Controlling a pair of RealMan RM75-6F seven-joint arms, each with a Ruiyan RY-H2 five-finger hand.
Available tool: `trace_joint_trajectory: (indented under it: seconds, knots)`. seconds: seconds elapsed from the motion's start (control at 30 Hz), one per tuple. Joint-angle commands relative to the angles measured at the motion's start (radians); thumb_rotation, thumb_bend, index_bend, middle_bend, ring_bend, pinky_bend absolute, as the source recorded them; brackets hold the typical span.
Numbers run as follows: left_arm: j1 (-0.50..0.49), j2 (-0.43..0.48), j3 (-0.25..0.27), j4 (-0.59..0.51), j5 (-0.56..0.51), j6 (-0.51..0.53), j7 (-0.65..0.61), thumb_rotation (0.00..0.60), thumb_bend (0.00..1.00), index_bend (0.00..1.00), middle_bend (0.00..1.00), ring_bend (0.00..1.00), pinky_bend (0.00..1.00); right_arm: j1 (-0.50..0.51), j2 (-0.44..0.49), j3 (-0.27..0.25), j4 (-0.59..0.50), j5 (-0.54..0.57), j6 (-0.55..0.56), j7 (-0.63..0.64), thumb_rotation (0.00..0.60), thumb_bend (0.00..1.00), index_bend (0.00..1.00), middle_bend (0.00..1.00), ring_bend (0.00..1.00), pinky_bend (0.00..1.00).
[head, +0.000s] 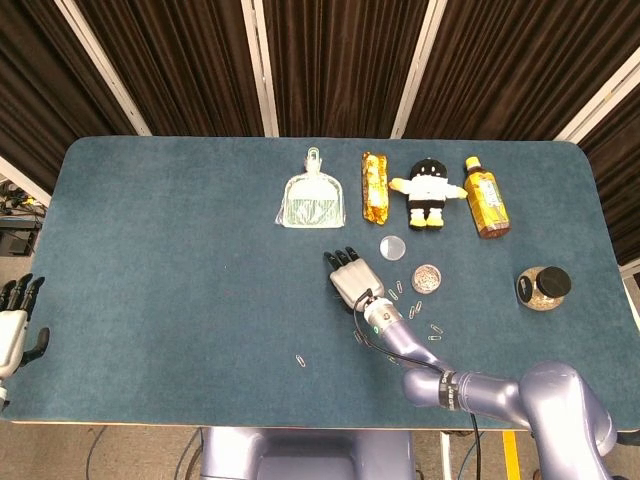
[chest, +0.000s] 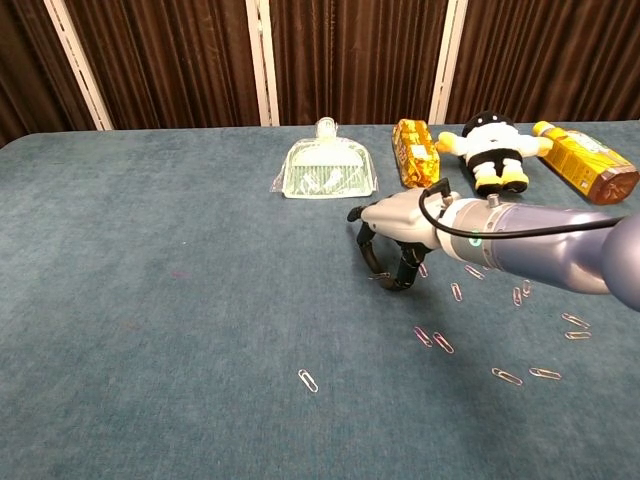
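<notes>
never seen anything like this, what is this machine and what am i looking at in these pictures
It is a two-armed robot with human-like hands, steered by a person. One picture looks down from its head, the other looks forward from its chest.

The right hand is lowered over a blue table, fingers curled down onto a paper clip; whether it has actually pinched it is hard to tell. More loose paper clips lie scattered nearby. The left hand waits off the table's edge, holding nothing, fingers apart.

Along the far side lie a small dustpan, a wrapped snack, a plush toy and a bottle. Nearer are a clear lid, a small cup of clips and a black-lidded jar.
</notes>
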Motion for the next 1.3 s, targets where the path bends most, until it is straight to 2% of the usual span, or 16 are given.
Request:
trace_joint_trajectory:
  seconds: [0.03,0.3,1.3]
  knots:
    - [-0.001,-0.001,-0.001,0.001,-0.001,-0.002,0.000,0.600,0.48,0.00,0.00,0.00,0.00,0.003,-0.005,-0.003,0.010,0.004,-0.006,0.004,0.600,0.30,0.51,0.00,0.00,0.00]
    - [0.000,0.000,0.000,0.003,0.001,-0.003,-0.002,0.600,0.48,0.00,0.00,0.00,0.00,0.008,-0.008,-0.011,0.021,0.005,-0.008,0.013,0.600,0.34,0.51,0.00,0.00,0.00]
    - [0.000,-0.001,0.001,0.000,0.012,-0.002,0.002,0.600,0.48,0.00,0.00,0.00,0.00,-0.004,0.026,-0.029,-0.006,0.018,0.019,0.024,0.600,0.36,0.58,0.00,0.00,0.00]
